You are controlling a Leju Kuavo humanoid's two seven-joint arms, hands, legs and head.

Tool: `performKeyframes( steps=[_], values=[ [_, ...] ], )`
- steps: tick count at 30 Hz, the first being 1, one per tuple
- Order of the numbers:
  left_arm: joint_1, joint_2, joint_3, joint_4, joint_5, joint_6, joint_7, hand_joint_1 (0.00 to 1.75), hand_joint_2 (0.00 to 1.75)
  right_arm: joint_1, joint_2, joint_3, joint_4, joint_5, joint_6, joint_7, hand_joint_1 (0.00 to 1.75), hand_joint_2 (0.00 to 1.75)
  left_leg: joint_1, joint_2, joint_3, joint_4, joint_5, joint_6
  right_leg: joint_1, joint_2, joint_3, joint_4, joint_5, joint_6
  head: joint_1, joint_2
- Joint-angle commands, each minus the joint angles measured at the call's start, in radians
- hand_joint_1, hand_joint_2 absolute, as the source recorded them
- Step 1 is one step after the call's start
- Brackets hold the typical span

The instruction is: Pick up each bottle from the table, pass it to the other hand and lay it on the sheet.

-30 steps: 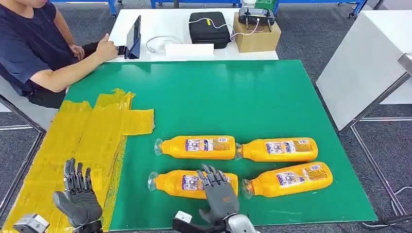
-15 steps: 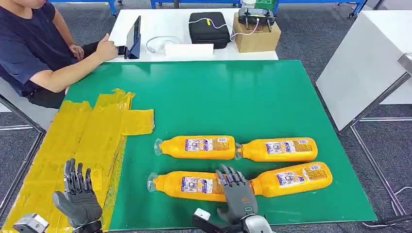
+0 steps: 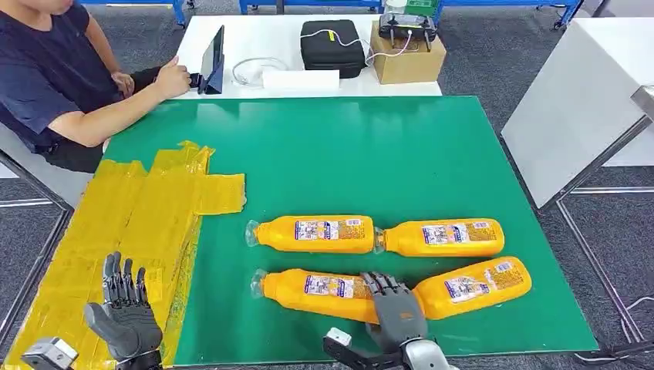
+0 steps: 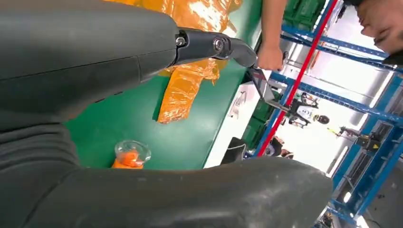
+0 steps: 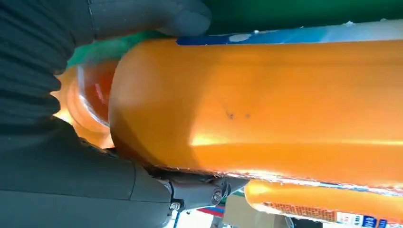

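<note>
Four orange bottles lie on the green table [image 3: 347, 154]. Two lie farther off: one on the left [image 3: 312, 233], one on the right [image 3: 443, 237]. My right hand [image 3: 397, 312] grips the base end of the near-left bottle [image 3: 320, 289], which rests slanted on the table. In the right wrist view that bottle [image 5: 266, 104] sits between the thumb [image 5: 147, 19] and a finger [image 5: 195, 190]. The near-right bottle [image 3: 478, 284] touches my hand with its cap end. My left hand [image 3: 123, 316] hovers empty, fingers spread, over the yellow sheet [image 3: 146, 223].
A person sits at the far left with a hand by a tablet [image 3: 213, 58] on the white table behind. A black case [image 3: 332, 42] and a cardboard box [image 3: 405, 55] stand there too. A white table stands at the right.
My right hand slid to the right along the near-left bottle to its base end. That bottle shifted right and turned slightly. The left hand stayed put.
</note>
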Motion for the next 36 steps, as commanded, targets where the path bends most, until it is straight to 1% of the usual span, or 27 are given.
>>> performKeyframes(
  steps=[1,3,4,5,8,9,11,14,28,30,31,33,34,35,36],
  values=[
    [-0.028,0.014,0.014,0.046,0.002,-0.012,0.013,0.00,0.00,-0.033,-0.057,-0.043,0.059,-0.066,0.071,-0.048,1.48,1.75,-0.001,0.000,0.001,-0.001,0.001,0.001,0.000,-0.001,0.001,-0.001,0.000,-0.001,0.000,0.000],
    [-0.036,0.014,0.014,0.056,0.001,-0.017,0.015,0.00,0.00,-0.044,-0.045,-0.067,0.079,-0.091,0.074,-0.083,1.59,1.75,-0.001,-0.001,0.002,-0.002,0.002,0.001,-0.001,-0.002,0.002,-0.002,0.001,-0.001,0.000,0.000],
    [-0.039,0.014,0.012,0.059,0.000,-0.020,0.017,0.00,0.00,-0.053,-0.041,-0.072,0.088,-0.098,0.080,-0.093,1.73,1.75,-0.001,-0.001,0.002,-0.002,0.001,0.001,0.000,-0.002,0.002,-0.001,0.001,-0.001,0.000,0.000],
    [-0.044,0.014,0.011,0.064,-0.001,-0.023,0.019,0.00,0.00,-0.065,-0.033,-0.084,0.104,-0.112,0.089,-0.107,1.75,1.75,-0.001,0.000,0.003,-0.002,0.001,0.001,-0.001,-0.001,0.002,-0.001,0.001,-0.001,0.000,0.000],
    [-0.053,0.014,0.009,0.076,-0.006,-0.031,0.024,0.00,0.00,-0.095,-0.009,-0.103,0.153,-0.123,0.102,-0.129,1.71,1.75,-0.001,0.001,0.004,-0.002,0.002,0.001,-0.001,-0.001,0.003,-0.002,0.002,-0.001,0.000,0.000],
    [-0.056,0.014,0.009,0.079,-0.007,-0.032,0.025,0.00,0.00,-0.104,-0.002,-0.104,0.171,-0.124,0.106,-0.133,1.66,1.75,-0.001,0.001,0.004,-0.002,0.001,0.001,0.000,0.000,0.003,-0.002,0.001,-0.001,0.000,0.000],
    [-0.062,0.014,0.008,0.087,-0.009,-0.037,0.028,0.00,0.00,-0.120,0.010,-0.104,0.206,-0.131,0.111,-0.144,1.66,1.75,-0.001,0.002,0.005,-0.002,0.002,0.001,0.000,0.000,0.004,-0.002,0.002,-0.001,0.000,0.000],
    [-0.066,0.014,0.011,0.092,-0.011,-0.043,0.031,0.00,0.00,-0.138,0.021,-0.102,0.234,-0.145,0.110,-0.157,1.75,1.75,0.000,0.001,0.006,-0.002,0.001,0.001,0.000,0.000,0.005,-0.001,0.001,-0.001,0.000,0.000],
    [-0.065,0.014,0.010,0.091,-0.012,-0.049,0.033,0.00,0.00,-0.146,0.022,-0.101,0.238,-0.154,0.109,-0.159,1.75,1.75,0.000,0.001,0.010,-0.001,0.001,0.000,0.000,-0.001,0.009,-0.001,0.001,-0.001,0.000,0.000],
    [-0.065,0.014,0.009,0.092,-0.014,-0.053,0.035,0.00,0.00,-0.161,0.055,-0.118,0.256,-0.190,0.070,-0.190,1.75,1.75,0.000,0.001,0.009,-0.002,0.002,0.001,0.000,-0.001,0.008,-0.002,0.002,-0.001,0.000,0.000],
    [-0.063,0.014,0.008,0.092,-0.015,-0.054,0.036,0.00,0.00,-0.171,0.086,-0.134,0.265,-0.215,0.031,-0.217,1.75,1.75,0.000,0.001,0.010,-0.001,0.001,0.000,0.000,0.000,0.009,-0.001,0.001,-0.001,0.000,0.000],
    [-0.058,0.014,0.004,0.089,-0.015,-0.049,0.032,0.00,0.00,-0.182,0.173,-0.162,0.263,-0.270,-0.048,-0.300,1.75,1.75,0.000,0.004,0.009,-0.002,0.002,0.000,0.000,0.002,0.007,-0.001,0.003,-0.002,0.000,0.000],
    [-0.054,0.014,0.000,0.087,-0.013,-0.043,0.027,0.00,0.00,-0.176,0.206,-0.161,0.245,-0.275,-0.094,-0.327,1.75,1.75,0.000,0.004,0.009,-0.001,0.001,0.000,0.001,0.003,0.008,-0.001,0.002,-0.002,0.000,0.000],
    [-0.047,0.014,-0.006,0.079,-0.010,-0.035,0.020,0.00,0.00,-0.153,0.246,-0.167,0.203,-0.296,-0.140,-0.370,1.75,1.75,0.000,0.004,0.009,-0.001,0.000,0.000,0.000,0.002,0.008,0.000,0.001,-0.001,0.000,0.000],
    [-0.042,0.014,-0.011,0.073,-0.007,-0.029,0.015,0.00,0.00,-0.129,0.268,-0.168,0.156,-0.289,-0.175,-0.389,1.75,1.75,0.000,0.005,0.008,-0.002,0.001,0.000,0.000,0.003,0.006,0.000,0.002,-0.002,0.001,0.000]
  ],
)
